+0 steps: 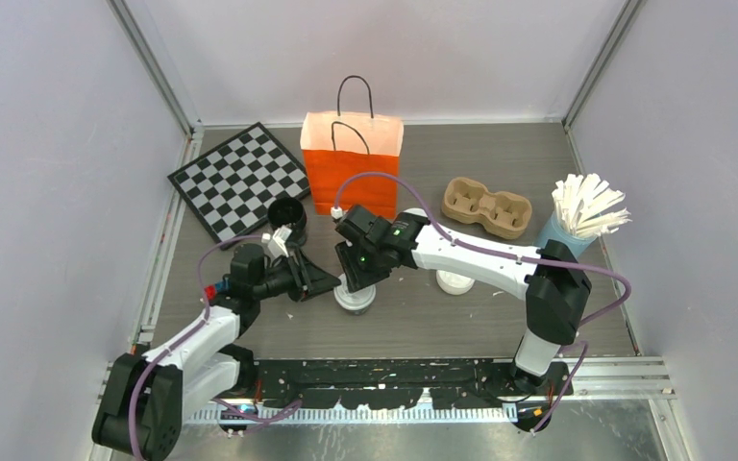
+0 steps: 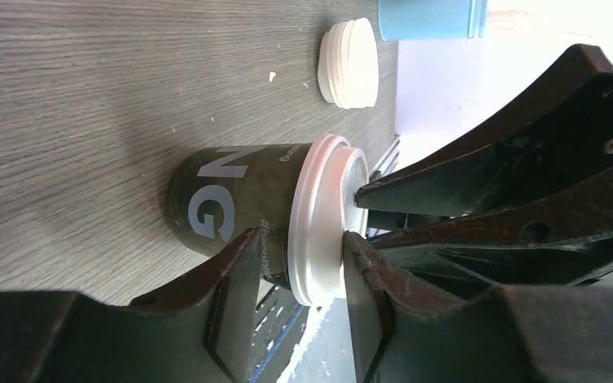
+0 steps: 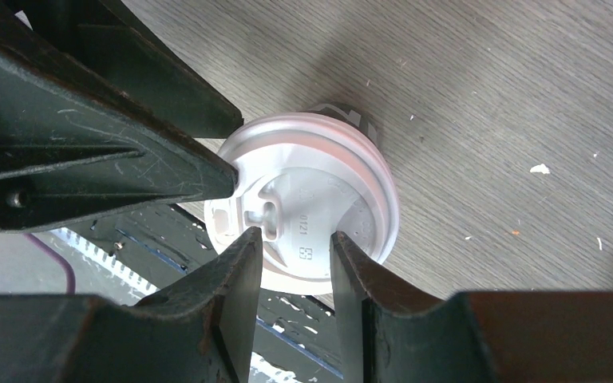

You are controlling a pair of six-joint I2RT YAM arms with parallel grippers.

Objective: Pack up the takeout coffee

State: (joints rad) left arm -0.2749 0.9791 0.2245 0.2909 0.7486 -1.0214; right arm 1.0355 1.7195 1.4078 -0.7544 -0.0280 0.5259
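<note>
The takeout coffee [image 1: 354,300] stands upright at 6 o'clock of the orange bag [image 1: 351,168]. The right gripper [image 3: 294,239], jaws apart, rests on its lid [image 3: 319,191]; the left gripper [image 2: 299,239] straddles the rim, clamped or not I can't tell. Uneven squeezing could tip it; the table [image 1: 423,331] edge lies near at 6, bare room toward 12

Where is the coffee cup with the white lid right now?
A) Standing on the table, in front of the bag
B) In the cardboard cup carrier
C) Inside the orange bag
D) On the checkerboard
A: the takeout coffee stands upright on the table, nearer the arms than the orange bag and outside it.
</note>
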